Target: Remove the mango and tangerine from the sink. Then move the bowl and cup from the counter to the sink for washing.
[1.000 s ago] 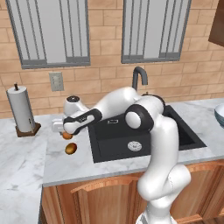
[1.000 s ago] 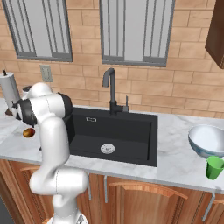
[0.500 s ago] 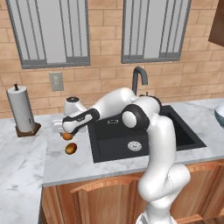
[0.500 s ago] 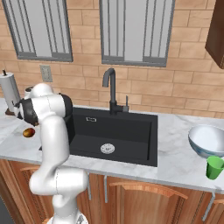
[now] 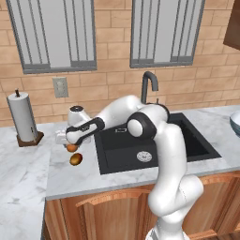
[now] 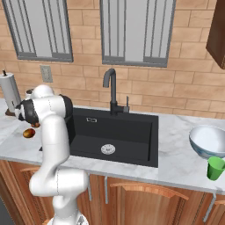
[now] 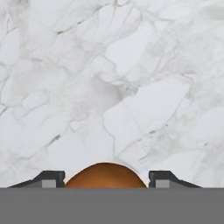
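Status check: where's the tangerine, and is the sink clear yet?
Gripper on tangerine, over counter left of sink. Mango already out. Sink fruit-free.

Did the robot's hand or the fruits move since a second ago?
The hand and the tangerine moved down slightly. The gripper stays over the counter left of the sink, with the tangerine still between its fingertips and the mango lying beside it. The bowl and green cup wait right of the sink.
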{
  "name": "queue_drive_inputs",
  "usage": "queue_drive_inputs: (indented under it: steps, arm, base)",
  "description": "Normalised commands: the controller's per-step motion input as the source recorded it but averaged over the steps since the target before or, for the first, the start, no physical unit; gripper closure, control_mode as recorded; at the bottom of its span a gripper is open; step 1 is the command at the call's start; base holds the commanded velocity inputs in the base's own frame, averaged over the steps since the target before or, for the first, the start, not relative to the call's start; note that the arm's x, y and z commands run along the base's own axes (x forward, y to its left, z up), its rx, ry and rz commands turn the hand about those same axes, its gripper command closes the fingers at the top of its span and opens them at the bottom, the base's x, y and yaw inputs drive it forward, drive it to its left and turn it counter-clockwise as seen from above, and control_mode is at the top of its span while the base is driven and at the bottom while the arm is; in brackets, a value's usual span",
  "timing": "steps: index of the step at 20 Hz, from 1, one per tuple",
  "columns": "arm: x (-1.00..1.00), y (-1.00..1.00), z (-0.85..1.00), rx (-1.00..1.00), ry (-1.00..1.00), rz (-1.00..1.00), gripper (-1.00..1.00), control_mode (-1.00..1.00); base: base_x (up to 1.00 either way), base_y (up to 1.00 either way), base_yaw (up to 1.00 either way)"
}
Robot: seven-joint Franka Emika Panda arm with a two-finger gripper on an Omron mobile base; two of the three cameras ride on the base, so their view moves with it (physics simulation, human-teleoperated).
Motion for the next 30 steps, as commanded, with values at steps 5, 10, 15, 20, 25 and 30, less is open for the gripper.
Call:
queue_drive_inputs:
  steps: [5,10,15,20,25,30]
  arm:
    - [0.02,0.06,-0.17,-0.02,0.02,-0.02,1.0,-1.0]
    - [0.03,0.05,-0.16,-0.02,0.01,-0.02,1.0,-1.0]
    - [0.0,0.04,-0.15,-0.03,0.01,-0.02,-1.0,-1.0]
    - [0.0,0.0,-0.06,-0.02,0.01,0.0,-1.0,-1.0]
    - [0.0,-0.02,0.0,-0.01,0.01,-0.02,-1.0,-1.0]
    - [-0.05,-0.06,0.02,-0.05,0.0,-0.02,-1.0,-1.0]
  base:
    - [0.0,0.0,0.0]
    - [0.0,0.0,0.0]
    - [0.0,0.0,0.0]
    - [0.0,0.0,0.0]
    - [0.0,0.0,0.0]
    - [0.0,0.0,0.0]
